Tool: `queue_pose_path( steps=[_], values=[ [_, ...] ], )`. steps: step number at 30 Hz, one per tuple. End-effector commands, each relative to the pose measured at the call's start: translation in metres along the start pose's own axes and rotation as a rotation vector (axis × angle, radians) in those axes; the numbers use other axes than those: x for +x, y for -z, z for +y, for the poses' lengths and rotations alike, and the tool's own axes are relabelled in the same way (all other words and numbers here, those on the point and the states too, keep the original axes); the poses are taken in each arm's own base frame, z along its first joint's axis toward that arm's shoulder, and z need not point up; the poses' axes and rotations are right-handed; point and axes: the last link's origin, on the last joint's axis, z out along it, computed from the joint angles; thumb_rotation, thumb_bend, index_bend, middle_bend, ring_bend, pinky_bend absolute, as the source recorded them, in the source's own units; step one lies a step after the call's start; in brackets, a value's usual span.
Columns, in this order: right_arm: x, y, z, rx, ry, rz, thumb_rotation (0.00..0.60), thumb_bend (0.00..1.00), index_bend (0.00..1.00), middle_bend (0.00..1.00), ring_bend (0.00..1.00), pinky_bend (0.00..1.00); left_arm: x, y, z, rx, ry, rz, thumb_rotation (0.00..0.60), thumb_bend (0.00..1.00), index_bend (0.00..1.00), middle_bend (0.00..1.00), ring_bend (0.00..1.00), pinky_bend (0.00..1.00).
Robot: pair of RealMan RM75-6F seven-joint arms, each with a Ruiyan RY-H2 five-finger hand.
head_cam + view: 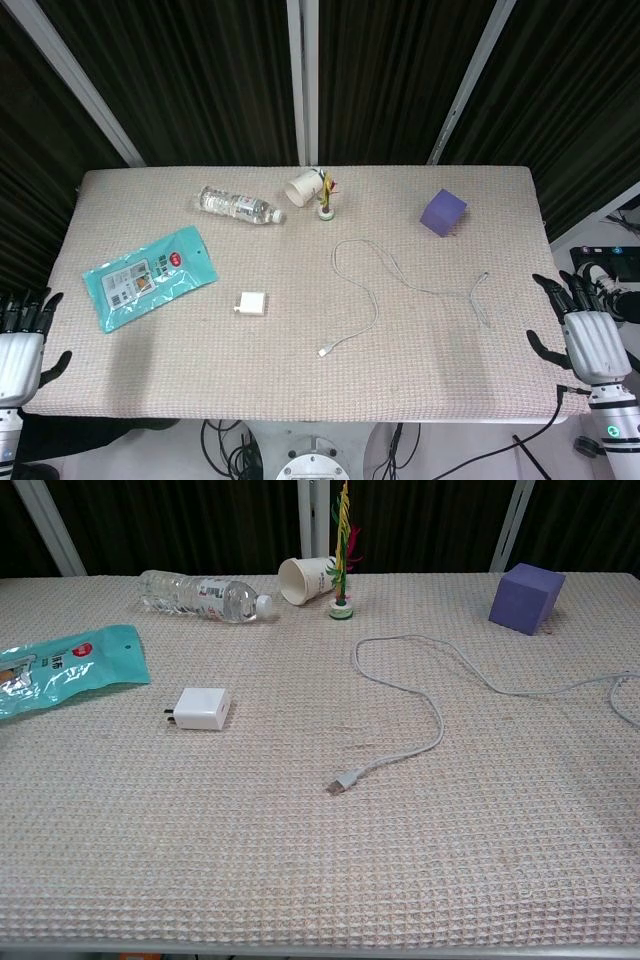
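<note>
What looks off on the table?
The paper cup and the water bottle lie on their sides at the far edge; nothing spilled. The white cable sprawls loose, not plugged into the charger.

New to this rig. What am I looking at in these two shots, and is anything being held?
It is a two-armed robot with a robot hand on each arm, at a table covered with a woven mat. The head view looks down from above; the chest view looks across the table from low at the near edge. The left hand and right hand show only in the head view, at the table's near corners, fingers spread, holding nothing. On the mat: a white charger, a white cable, a teal packet, a bottle on its side, a tipped paper cup, a small upright ornament and a purple cube.
</note>
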Motion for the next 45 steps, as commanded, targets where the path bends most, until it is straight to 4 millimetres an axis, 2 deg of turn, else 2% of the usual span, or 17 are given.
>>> queue_pose_path(
  steps=[1, 6, 10, 13, 15, 18, 20, 24, 29, 35, 45],
  values=[
    [0.0, 0.0, 0.0, 0.0, 0.0, 0.001, 0.6, 0.26, 0.09, 0.16, 0.0, 0.0, -0.001, 0.0, 0.0, 0.001, -0.001, -0.002, 0.6, 0.21, 0.12, 0.06, 0.0, 0.0],
    [-0.002, -0.002, -0.002, 0.005, -0.01, 0.0, 0.6, 0.25, 0.09, 0.16, 0.0, 0.0, -0.001, -0.001, 0.003, -0.005, -0.003, -0.004, 0.6, 0.21, 0.12, 0.06, 0.0, 0.0],
    [-0.007, -0.011, -0.012, 0.052, -0.015, -0.046, 0.6, 0.24, 0.09, 0.16, 0.0, 0.0, -0.001, -0.001, 0.005, -0.007, -0.001, -0.007, 0.6, 0.21, 0.12, 0.06, 0.0, 0.0],
    [-0.011, -0.026, -0.035, 0.138, -0.002, -0.07, 0.6, 0.2, 0.09, 0.18, 0.0, 0.0, -0.001, -0.001, 0.005, -0.002, 0.008, -0.003, 0.6, 0.21, 0.12, 0.06, 0.0, 0.0],
    [-0.015, -0.038, -0.057, 0.224, 0.017, -0.12, 0.6, 0.15, 0.09, 0.2, 0.0, 0.0, 0.0, -0.002, 0.005, -0.005, 0.008, 0.001, 0.6, 0.21, 0.12, 0.06, 0.0, 0.0],
    [-0.027, -0.056, -0.093, 0.357, 0.073, -0.204, 0.6, 0.13, 0.09, 0.21, 0.0, 0.0, 0.001, -0.003, 0.007, -0.013, 0.008, 0.007, 0.6, 0.21, 0.12, 0.06, 0.0, 0.0],
    [-0.037, -0.066, -0.116, 0.436, 0.106, -0.26, 0.6, 0.15, 0.12, 0.22, 0.0, 0.0, 0.001, -0.003, 0.008, -0.015, 0.01, 0.008, 0.6, 0.21, 0.12, 0.06, 0.0, 0.0],
    [-0.064, -0.086, -0.16, 0.577, 0.19, -0.357, 0.6, 0.28, 0.22, 0.25, 0.0, 0.0, 0.0, -0.002, 0.008, -0.01, 0.017, 0.006, 0.6, 0.21, 0.12, 0.06, 0.0, 0.0],
    [-0.094, -0.103, -0.199, 0.674, 0.254, -0.406, 0.6, 0.28, 0.28, 0.28, 0.0, 0.0, 0.0, 0.0, 0.007, 0.003, 0.019, 0.001, 0.6, 0.21, 0.12, 0.06, 0.0, 0.0],
    [-0.123, -0.112, -0.225, 0.747, 0.356, -0.402, 0.6, 0.31, 0.33, 0.31, 0.0, 0.0, -0.002, 0.001, 0.006, 0.006, 0.021, -0.009, 0.6, 0.21, 0.12, 0.06, 0.0, 0.0],
    [-0.156, -0.11, -0.24, 0.754, 0.401, -0.38, 0.6, 0.33, 0.39, 0.35, 0.01, 0.0, -0.009, 0.001, 0.002, 0.01, 0.034, -0.029, 0.6, 0.21, 0.12, 0.06, 0.0, 0.0]
  ],
)
